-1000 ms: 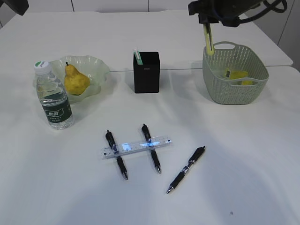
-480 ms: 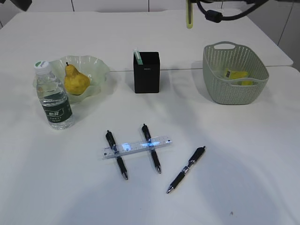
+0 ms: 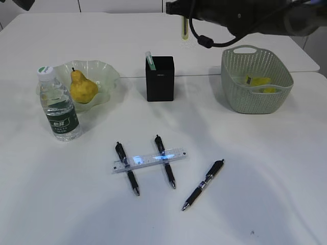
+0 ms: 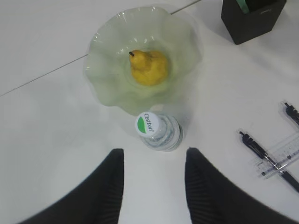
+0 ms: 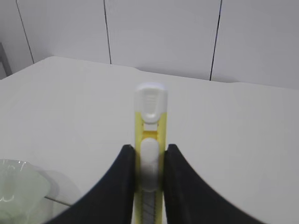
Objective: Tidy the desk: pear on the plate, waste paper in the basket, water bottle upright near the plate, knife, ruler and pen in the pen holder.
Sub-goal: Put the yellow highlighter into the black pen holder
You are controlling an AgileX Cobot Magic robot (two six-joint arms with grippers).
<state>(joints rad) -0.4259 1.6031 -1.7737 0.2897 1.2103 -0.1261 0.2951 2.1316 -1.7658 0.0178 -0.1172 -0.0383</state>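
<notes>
From outside, I see a white table [image 3: 255, 204]; the right gripper [image 3: 184, 20] dangles the knife [image 3: 183, 28] beyond the pen holder [image 3: 159, 79]. My left gripper [image 4: 154, 186] hovers spread above the bottle [image 4: 156, 130]. My right fingers [image 5: 117, 182] pinch the knife [image 5: 149, 154] before white wall panels [image 5: 159, 32].

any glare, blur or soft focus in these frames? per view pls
Exterior view: bright bluish glare on the ruler washes out its markings; the right arm at the top edge is motion-smeared. Left wrist view: the near fingers are soft, the pear fairly sharp. Right wrist view: the knife is slightly soft up close, lighting flat.
</notes>
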